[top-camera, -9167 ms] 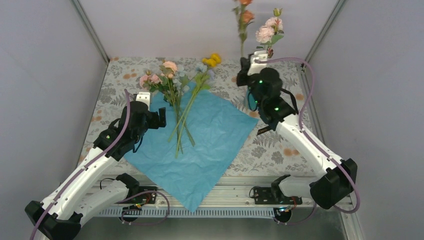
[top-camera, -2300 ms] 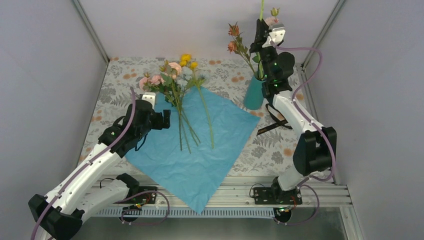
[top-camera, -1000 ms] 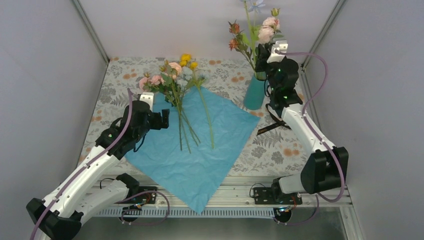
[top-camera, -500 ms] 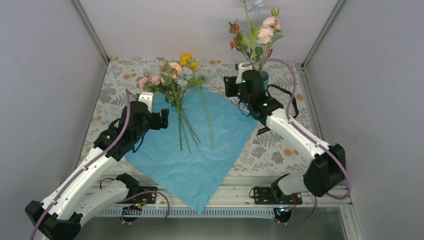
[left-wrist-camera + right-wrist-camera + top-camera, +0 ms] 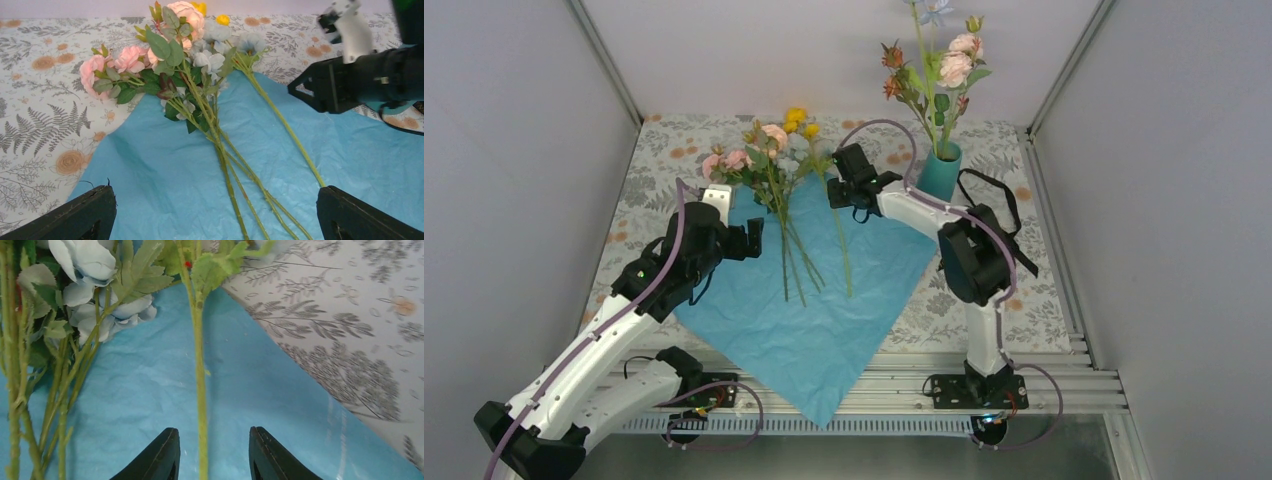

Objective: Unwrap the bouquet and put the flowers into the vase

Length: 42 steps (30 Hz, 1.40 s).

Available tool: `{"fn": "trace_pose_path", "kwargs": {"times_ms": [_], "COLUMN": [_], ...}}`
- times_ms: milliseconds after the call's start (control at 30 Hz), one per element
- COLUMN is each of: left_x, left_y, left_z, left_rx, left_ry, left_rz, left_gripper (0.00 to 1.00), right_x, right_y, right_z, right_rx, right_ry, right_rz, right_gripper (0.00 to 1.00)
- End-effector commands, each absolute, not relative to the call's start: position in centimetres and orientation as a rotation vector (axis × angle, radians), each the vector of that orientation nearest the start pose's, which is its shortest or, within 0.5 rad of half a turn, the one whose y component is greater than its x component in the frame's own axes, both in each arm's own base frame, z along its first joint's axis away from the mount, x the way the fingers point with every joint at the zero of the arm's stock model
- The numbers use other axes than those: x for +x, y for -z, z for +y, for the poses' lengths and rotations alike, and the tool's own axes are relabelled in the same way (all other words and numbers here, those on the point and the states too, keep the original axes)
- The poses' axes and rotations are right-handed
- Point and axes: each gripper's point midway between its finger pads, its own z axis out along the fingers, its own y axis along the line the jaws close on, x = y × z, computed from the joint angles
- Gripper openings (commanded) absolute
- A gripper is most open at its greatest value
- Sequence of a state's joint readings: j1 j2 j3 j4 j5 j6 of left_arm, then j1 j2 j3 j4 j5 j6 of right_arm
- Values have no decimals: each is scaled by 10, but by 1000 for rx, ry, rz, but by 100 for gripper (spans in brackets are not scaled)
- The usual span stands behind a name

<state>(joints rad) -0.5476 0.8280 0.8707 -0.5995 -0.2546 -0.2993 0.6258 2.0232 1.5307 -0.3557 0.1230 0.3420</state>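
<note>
The right end effector [image 5: 210, 452], partly open and empty, is held low over the crinkled blue paper sheet [image 5: 824, 300] at the middle of the floral-clothed bench [image 5: 1024, 280]. One long green-stemmed flower [image 5: 200, 385] lies directly between its fingers, long axis running from the far edge toward the near edge, while the left end effector [image 5: 215, 220], spread wide and empty, is farther off beside the remaining loose flowers [image 5: 769, 170]. Since a second earlier, the right arm has been swung away from the small teal cylindrical vase [image 5: 941, 172] near the far right corner, where several blooms [image 5: 954, 68] are left standing, and its jaws widened.
</note>
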Motion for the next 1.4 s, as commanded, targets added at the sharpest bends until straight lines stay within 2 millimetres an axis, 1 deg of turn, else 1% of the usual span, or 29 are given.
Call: {"fn": "trace_pose_path", "kwargs": {"times_ms": [0, 133, 267, 400, 500, 733, 900, 967, 1033, 1167, 1367], "left_x": [269, 269, 269, 269, 270, 269, 270, 270, 270, 269, 269], "left_y": [-255, -255, -255, -255, -254, -254, -254, -254, -254, -253, -254], "left_z": [-116, -116, -116, -116, -116, -117, -116, -116, -116, -115, -115], "left_rx": [128, 131, 130, 129, 129, 132, 129, 129, 129, 124, 121], "left_ry": [251, 250, 248, 246, 244, 246, 243, 243, 242, 241, 239], "left_rz": [2088, 2090, 2090, 2090, 2092, 2094, 2094, 2093, 2093, 2095, 2094], "left_gripper": [100, 100, 100, 100, 100, 100, 100, 100, 100, 100, 100], "right_x": [461, 471, 478, 483, 486, 489, 490, 491, 492, 487, 472], "right_y": [-89, -74, -64, -57, -54, -34, -34, -39, -45, -73, -136], "right_z": [326, 334, 343, 347, 346, 343, 343, 343, 343, 340, 335], "right_rx": [-356, -368, -391, -398, -393, -398, -397, -395, -388, -357, -324], "right_ry": [-347, -343, -353, -348, -330, -276, -275, -277, -278, -319, -420], "right_rz": [2433, 2446, 2456, 2466, 2466, 2503, 2500, 2490, 2478, 2428, 2304], "right_gripper": [37, 37, 36, 35, 35, 32, 25, 17, 5, 4, 4]}}
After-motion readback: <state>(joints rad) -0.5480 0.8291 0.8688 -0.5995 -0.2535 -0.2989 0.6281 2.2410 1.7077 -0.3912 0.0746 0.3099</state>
